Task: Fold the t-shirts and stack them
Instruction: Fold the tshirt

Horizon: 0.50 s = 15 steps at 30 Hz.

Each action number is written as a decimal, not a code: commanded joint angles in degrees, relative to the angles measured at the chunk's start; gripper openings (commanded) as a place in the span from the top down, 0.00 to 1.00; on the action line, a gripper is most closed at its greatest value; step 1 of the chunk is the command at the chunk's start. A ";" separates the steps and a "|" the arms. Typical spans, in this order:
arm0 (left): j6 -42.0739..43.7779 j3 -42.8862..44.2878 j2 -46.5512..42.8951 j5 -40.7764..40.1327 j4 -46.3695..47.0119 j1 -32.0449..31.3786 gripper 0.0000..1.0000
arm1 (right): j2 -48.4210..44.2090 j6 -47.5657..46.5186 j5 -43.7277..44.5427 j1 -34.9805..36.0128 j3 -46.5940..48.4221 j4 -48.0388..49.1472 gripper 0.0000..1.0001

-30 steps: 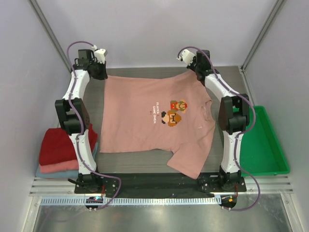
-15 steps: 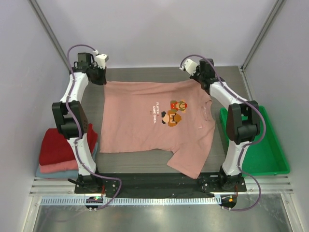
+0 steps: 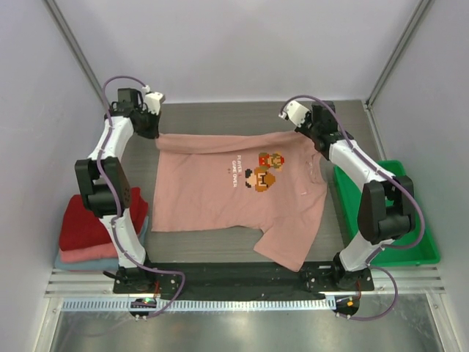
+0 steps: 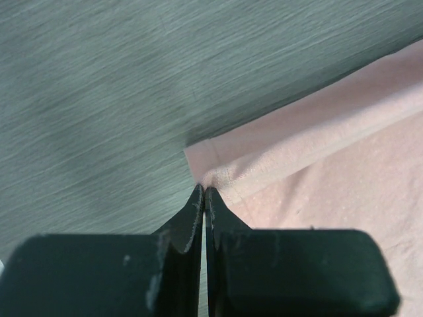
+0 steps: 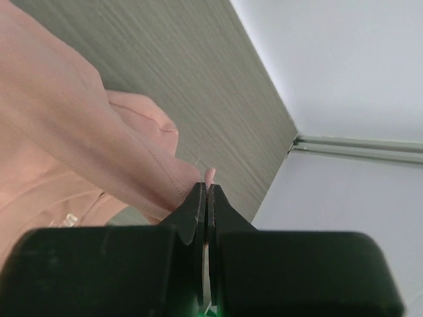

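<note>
The dusty-pink t-shirt (image 3: 220,191) with a pixel-art chest print lies face up on the grey table, its far edge lifted and folding toward me. My left gripper (image 3: 156,133) is shut on the shirt's far left hem corner, seen in the left wrist view (image 4: 218,175). My right gripper (image 3: 306,135) is shut on the far right sleeve, seen in the right wrist view (image 5: 165,178). A stack of folded tees sits at the near left: dark red (image 3: 88,220) on top, salmon-pink (image 3: 84,254) under it, light-blue (image 3: 80,264) at the bottom.
A green plastic tray (image 3: 399,220) stands at the right edge of the table. White walls enclose the back and sides. The shirt's near right sleeve (image 3: 289,246) hangs toward the arm bases at the front rail.
Both grippers have moved toward me, pulling the shirt's far edge up and over. The far strip of bare table has widened.
</note>
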 commanded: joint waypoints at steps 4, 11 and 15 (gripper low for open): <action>1.61 -2.41 -4.40 -1.50 1.46 1.20 1.00 | -6.33 2.43 -0.61 0.20 -4.04 -0.53 0.99; 3.71 -6.80 -6.59 -1.06 1.29 1.90 1.00 | -9.06 4.01 -2.28 0.81 -8.43 -2.29 0.99; 4.24 -10.23 -8.70 -1.06 0.94 1.81 1.00 | -10.64 5.06 -2.72 0.99 -10.89 -2.47 0.99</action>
